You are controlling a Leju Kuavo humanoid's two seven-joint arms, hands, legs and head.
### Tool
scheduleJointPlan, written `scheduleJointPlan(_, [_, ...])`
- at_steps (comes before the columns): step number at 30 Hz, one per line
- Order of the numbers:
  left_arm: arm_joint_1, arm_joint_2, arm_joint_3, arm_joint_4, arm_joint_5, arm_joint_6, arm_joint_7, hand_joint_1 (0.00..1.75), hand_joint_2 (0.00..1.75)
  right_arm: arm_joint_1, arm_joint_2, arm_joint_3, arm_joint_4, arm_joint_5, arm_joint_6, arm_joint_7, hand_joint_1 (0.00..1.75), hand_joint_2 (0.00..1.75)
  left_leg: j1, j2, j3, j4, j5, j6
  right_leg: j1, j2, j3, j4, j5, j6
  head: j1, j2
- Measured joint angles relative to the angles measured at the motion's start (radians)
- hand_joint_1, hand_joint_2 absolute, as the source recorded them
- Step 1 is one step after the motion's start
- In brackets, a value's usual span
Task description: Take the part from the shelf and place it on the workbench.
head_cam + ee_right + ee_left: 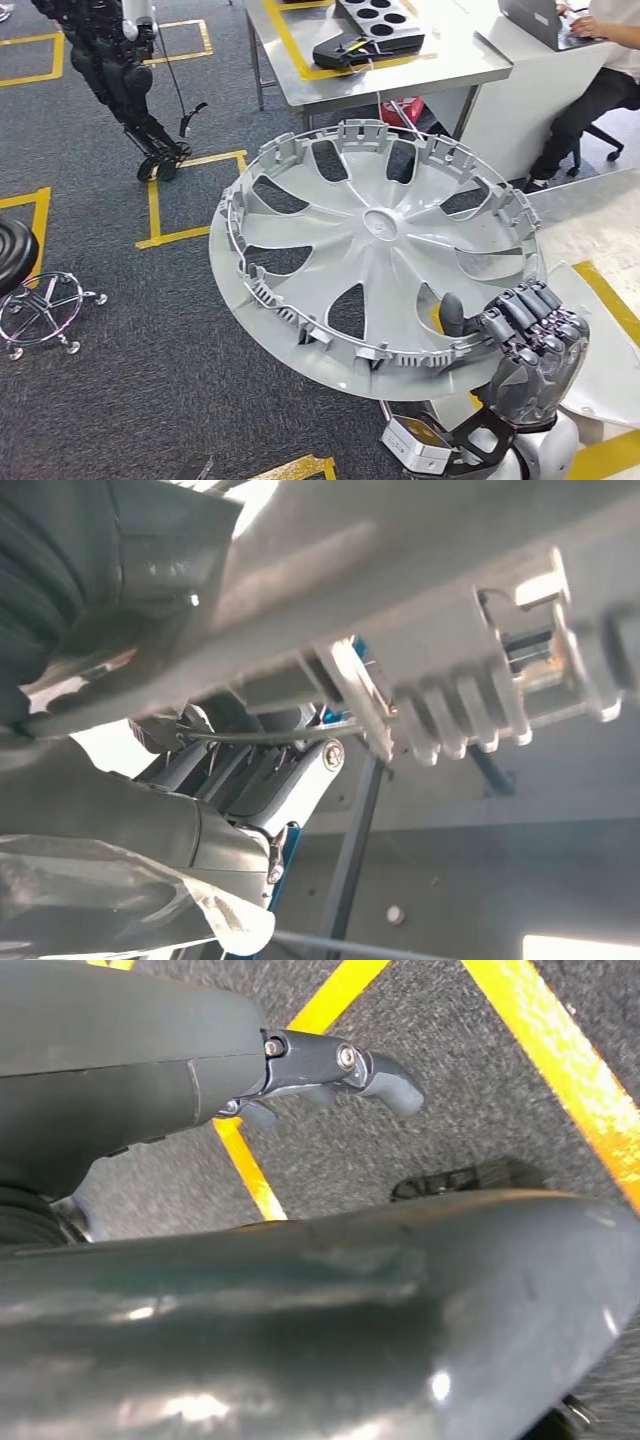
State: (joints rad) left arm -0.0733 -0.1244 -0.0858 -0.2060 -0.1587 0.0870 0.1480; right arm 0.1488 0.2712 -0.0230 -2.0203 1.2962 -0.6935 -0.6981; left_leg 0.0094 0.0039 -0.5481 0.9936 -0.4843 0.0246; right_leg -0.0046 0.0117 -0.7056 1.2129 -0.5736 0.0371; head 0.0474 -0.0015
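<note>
The part is a large grey plastic wheel cover (377,240), held up flat and slightly tilted over the dark carpet, inner ribbed side up. My right hand (528,345) grips its near right rim, thumb on top and fingers curled over the edge. In the right wrist view the cover's clipped rim (453,680) runs close above the hand's fingers (256,780). My left hand (332,1065) hangs over the carpet with a finger stretched out and nothing in it. A grey metal workbench (453,65) stands beyond the cover.
On the workbench lie a black tray with round holes (381,20) and a black device (343,50). A person (604,60) sits at a laptop, back right. A white surface with yellow tape (604,240) is at right. Another robot (121,70) and a stool (30,290) stand left.
</note>
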Motion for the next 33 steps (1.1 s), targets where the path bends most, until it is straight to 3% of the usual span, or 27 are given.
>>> scheduleJointPlan(3, [0.002, 0.000, 0.000, 0.000, -0.001, -0.001, 0.000, 0.00, 0.00, 0.001, 0.000, -0.001, 0.000, -0.001, 0.000, 0.001, 1.75, 1.75, 0.000, 0.017, 0.000, 0.000, -0.001, 0.000, -0.002, -0.003, -0.020, 0.043, -0.010, 0.003, 0.001, 0.000])
scheduleJointPlan(5, [0.001, 0.000, -0.001, 0.000, -0.003, -0.003, 0.000, 0.00, 0.00, 0.004, 0.000, -0.004, 0.001, -0.002, 0.000, 0.002, 1.75, 1.75, -0.001, 0.055, 0.005, 0.001, -0.007, -0.005, -0.004, -0.041, 0.037, -0.053, 0.041, 0.007, 0.001, 0.000])
scheduleJointPlan(7, [0.000, 0.000, -0.001, 0.000, -0.005, -0.005, 0.000, 0.00, 0.00, 0.004, 0.000, -0.007, 0.000, -0.003, 0.000, 0.002, 1.75, 1.75, -0.007, 0.086, 0.011, 0.003, -0.013, -0.015, -0.001, -0.087, 0.120, -0.196, 0.095, 0.000, 0.000, 0.000])
scheduleJointPlan(8, [-0.001, 0.000, -0.001, 0.000, -0.005, -0.005, 0.000, 0.00, 0.00, 0.004, 0.000, -0.008, 0.000, -0.003, 0.000, 0.002, 1.75, 1.75, -0.010, 0.094, 0.013, 0.004, -0.015, -0.019, 0.002, -0.094, 0.128, -0.210, 0.094, -0.004, 0.000, 0.000])
scheduleJointPlan(10, [-0.002, 0.000, -0.002, 0.000, -0.005, -0.006, 0.000, 0.00, 0.00, 0.006, 0.000, -0.010, 0.000, -0.004, 0.000, 0.002, 1.75, 1.75, -0.011, 0.110, 0.018, 0.005, -0.018, -0.026, 0.004, -0.072, 0.129, -0.210, 0.095, -0.017, 0.000, 0.000])
scheduleJointPlan(11, [-0.003, 0.000, -0.002, 0.000, -0.005, -0.006, 0.000, 0.00, 0.00, 0.006, 0.000, -0.011, -0.001, -0.004, 0.000, 0.002, 1.75, 1.75, -0.009, 0.101, 0.018, 0.010, -0.026, -0.032, 0.002, -0.061, 0.129, -0.211, 0.097, -0.022, -0.001, 0.000])
scheduleJointPlan(13, [-0.004, -0.001, -0.002, 0.000, -0.005, -0.007, 0.000, 0.00, 0.00, 0.006, 0.002, -0.010, -0.002, -0.004, 0.000, 0.003, 1.75, 1.75, -0.003, 0.054, -0.007, 0.074, -0.069, -0.041, -0.002, -0.037, 0.131, -0.214, 0.100, -0.036, -0.004, 0.000])
scheduleJointPlan(15, [-0.001, 0.000, -0.002, 0.000, -0.004, -0.007, 0.000, 0.00, 0.00, 0.006, 0.004, -0.010, -0.002, -0.004, 0.000, 0.003, 1.75, 1.75, -0.001, 0.013, -0.072, 0.214, -0.134, -0.043, -0.002, -0.011, 0.131, -0.215, 0.101, -0.044, -0.006, 0.000])
scheduleJointPlan(16, [0.001, 0.000, -0.002, 0.000, -0.004, -0.008, 0.000, 0.00, 0.00, 0.007, 0.005, -0.010, -0.002, -0.004, 0.000, 0.003, 1.75, 1.75, -0.001, 0.007, -0.104, 0.278, -0.153, -0.043, 0.000, 0.004, 0.131, -0.214, 0.101, -0.046, -0.007, 0.000])
scheduleJointPlan(17, [0.003, 0.000, -0.003, 0.000, -0.004, -0.008, 0.000, 0.00, 0.00, 0.008, 0.006, -0.010, -0.001, -0.004, 0.000, 0.003, 1.75, 1.75, -0.001, 0.006, -0.124, 0.310, -0.153, -0.041, 0.001, 0.020, 0.132, -0.214, 0.102, -0.047, -0.006, 0.000])
scheduleJointPlan(18, [0.004, 0.000, -0.003, 0.000, -0.003, -0.008, 0.000, 0.00, 0.00, 0.008, 0.006, -0.010, -0.001, -0.004, 0.000, 0.003, 1.75, 1.75, -0.001, 0.004, -0.125, 0.300, -0.131, -0.039, 0.002, 0.036, 0.133, -0.213, 0.101, -0.047, -0.006, 0.000])
scheduleJointPlan(19, [0.004, 0.001, -0.003, 0.000, -0.003, -0.008, 0.000, 0.00, 0.00, 0.009, 0.006, -0.010, -0.001, -0.004, 0.000, 0.003, 1.75, 1.75, -0.001, -0.002, -0.107, 0.251, -0.093, -0.035, 0.002, 0.051, 0.134, -0.212, 0.101, -0.047, -0.006, 0.000])
scheduleJointPlan(21, [0.003, 0.002, -0.003, 0.000, -0.003, -0.008, 0.000, 0.00, 0.00, 0.008, 0.006, -0.010, -0.002, -0.004, 0.000, 0.003, 1.75, 1.75, 0.002, -0.042, -0.050, 0.110, -0.020, -0.028, 0.002, 0.078, 0.133, -0.208, 0.100, -0.044, -0.006, 0.000])
scheduleJointPlan(23, [0.002, 0.002, -0.003, 0.000, -0.003, -0.007, 0.000, 0.00, 0.00, 0.007, 0.007, -0.010, -0.002, -0.003, 0.000, 0.003, 1.75, 1.75, 0.004, -0.077, -0.020, 0.032, 0.002, -0.025, 0.000, 0.102, 0.124, -0.204, 0.102, -0.034, -0.006, 0.000])
scheduleJointPlan(25, [0.000, 0.001, -0.004, 0.000, -0.003, -0.007, 0.000, 0.00, 0.00, 0.008, 0.007, -0.010, -0.002, -0.003, 0.000, 0.003, 1.75, 1.75, 0.003, -0.071, -0.018, 0.022, -0.001, -0.021, -0.005, 0.122, 0.113, -0.204, 0.106, -0.021, -0.006, 0.000])
scheduleJointPlan(26, [-0.001, 0.001, -0.004, 0.000, -0.003, -0.008, 0.001, 0.00, 0.00, 0.010, 0.008, -0.011, -0.002, -0.004, 0.000, 0.003, 1.75, 1.75, 0.003, -0.060, -0.018, 0.019, 0.002, -0.016, -0.005, 0.118, 0.107, -0.202, 0.105, -0.015, -0.006, 0.000])
scheduleJointPlan(28, [-0.004, 0.000, -0.005, 0.000, -0.003, -0.008, 0.001, 0.00, 0.00, 0.010, 0.008, -0.012, -0.003, -0.003, 0.000, 0.002, 1.75, 1.75, 0.006, -0.035, -0.017, 0.010, 0.008, -0.004, -0.002, 0.071, 0.079, -0.157, 0.076, -0.007, 0.001, 0.000])
scheduleJointPlan(30, [-0.002, -0.001, -0.006, 0.000, -0.004, -0.009, 0.001, 0.00, 0.00, 0.008, 0.008, -0.012, -0.003, -0.003, 0.000, 0.001, 1.75, 1.75, 0.006, -0.008, -0.017, 0.008, 0.009, 0.001, -0.002, 0.012, 0.020, -0.032, 0.012, -0.001, 0.008, 0.000])
scheduleJointPlan(32, [0.002, -0.001, -0.006, 0.000, -0.005, -0.009, 0.001, 0.00, 0.00, 0.008, 0.008, -0.011, -0.003, -0.003, 0.000, 0.000, 1.75, 1.75, 0.005, 0.022, -0.017, 0.008, 0.008, 0.001, -0.005, -0.004, -0.033, 0.078, -0.025, 0.006, 0.008, 0.000])
scheduleJointPlan(33, [0.002, -0.001, -0.006, 0.000, -0.005, -0.009, 0.001, 0.00, 0.00, 0.009, 0.008, -0.012, -0.003, -0.002, 0.000, 0.000, 1.75, 1.75, 0.005, 0.036, -0.017, 0.008, 0.007, 0.001, -0.007, -0.008, -0.033, 0.082, -0.015, 0.008, 0.008, 0.000])
